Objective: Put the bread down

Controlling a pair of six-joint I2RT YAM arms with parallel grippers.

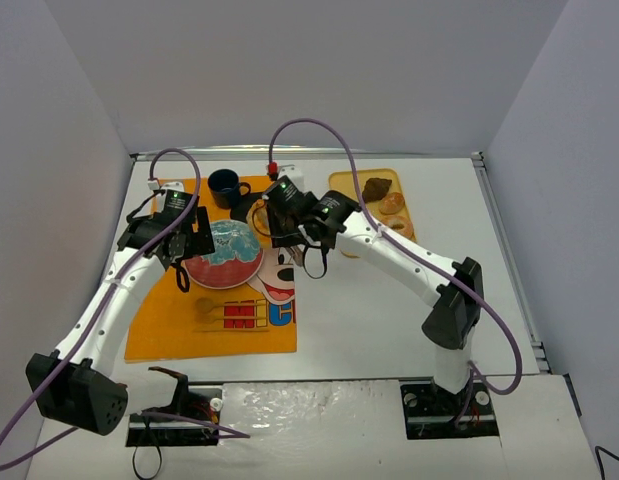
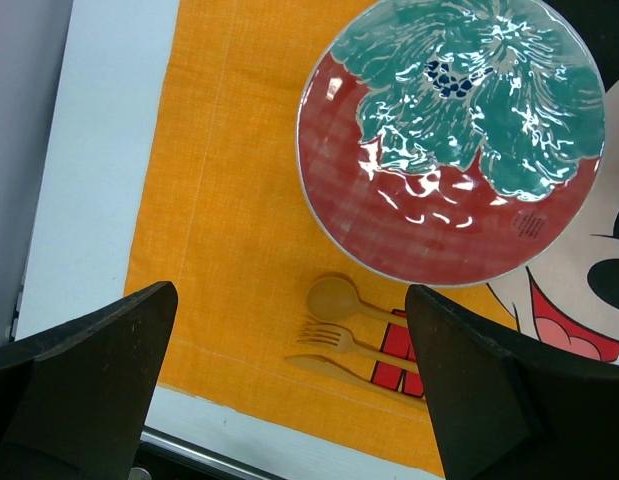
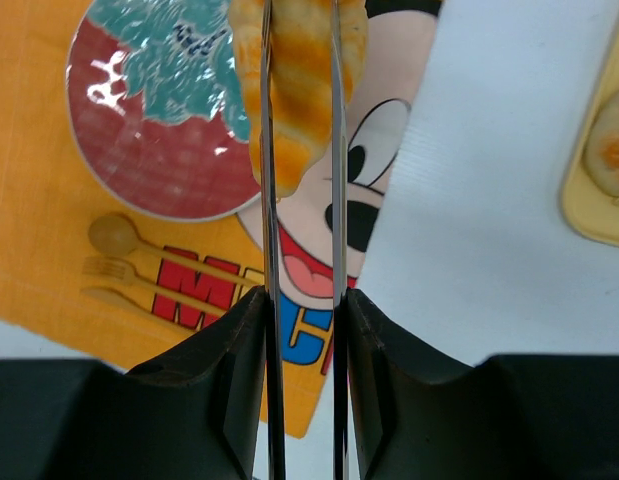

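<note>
The bread [image 3: 299, 90], a golden-brown ridged croissant, hangs clamped between the two thin metal blades of tongs [image 3: 267, 200]. My right gripper [image 3: 301, 300] is shut on those tongs, squeezing them together. The croissant hovers over the right rim of the red and teal plate [image 3: 159, 130] and the Mickey picture. From above, the right gripper [image 1: 289, 225] sits just right of the plate [image 1: 224, 255], and its body partly hides the bread. My left gripper [image 2: 289, 300] is open and empty, above the orange placemat left of the plate [image 2: 449, 150]. In the top view, the left gripper [image 1: 184, 240] stands at the plate's left edge.
Wooden spoon, fork and knife [image 2: 349, 335] lie on the orange placemat [image 1: 169, 320] below the plate. A dark blue mug [image 1: 226, 186] stands behind the plate. A yellow tray [image 1: 351, 178] at the back right holds a chocolate pastry [image 1: 377, 188] and doughnuts [image 1: 392, 203].
</note>
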